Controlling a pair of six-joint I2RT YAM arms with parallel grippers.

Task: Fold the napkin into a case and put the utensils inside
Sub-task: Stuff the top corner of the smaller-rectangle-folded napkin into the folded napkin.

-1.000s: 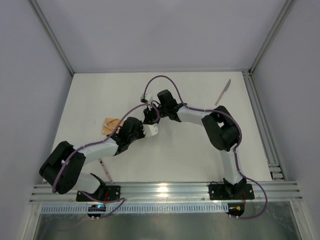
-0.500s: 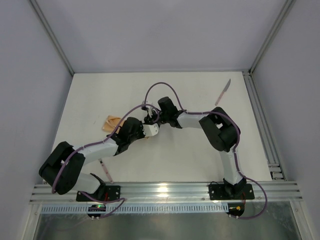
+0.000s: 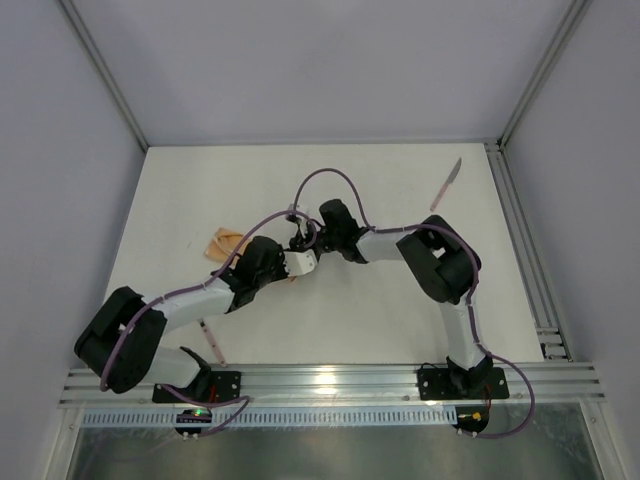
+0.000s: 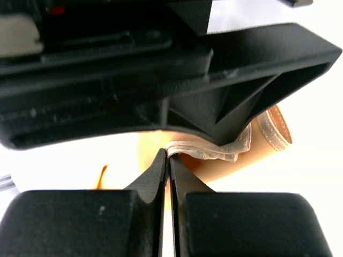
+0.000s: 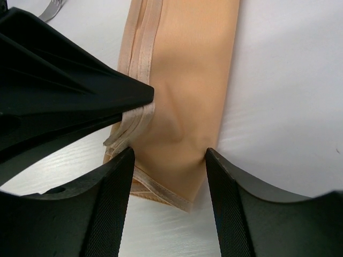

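The peach-orange napkin (image 5: 187, 64) lies on the table folded into a narrow strip, its hemmed end towards me. My right gripper (image 5: 169, 155) is open and straddles that end, one fingertip at each side edge. My left gripper (image 4: 167, 155) is shut on the napkin's (image 4: 268, 128) layered hem and lifts it slightly. From above, both grippers meet at mid-table (image 3: 298, 252) and hide most of the napkin (image 3: 222, 246). The knife (image 3: 447, 183) lies at the back right. The fork (image 3: 212, 346) lies near the left arm's base.
The right arm's elbow (image 3: 440, 262) bends over the table's right half. A purple cable (image 3: 325, 175) loops above the two wrists. Metal frame rails (image 3: 520, 250) run along the table's right edge and the near edge.
The right gripper has dropped a little towards the left gripper and its jaws have spread wider around the napkin's end. The left gripper has stayed shut on the hem.
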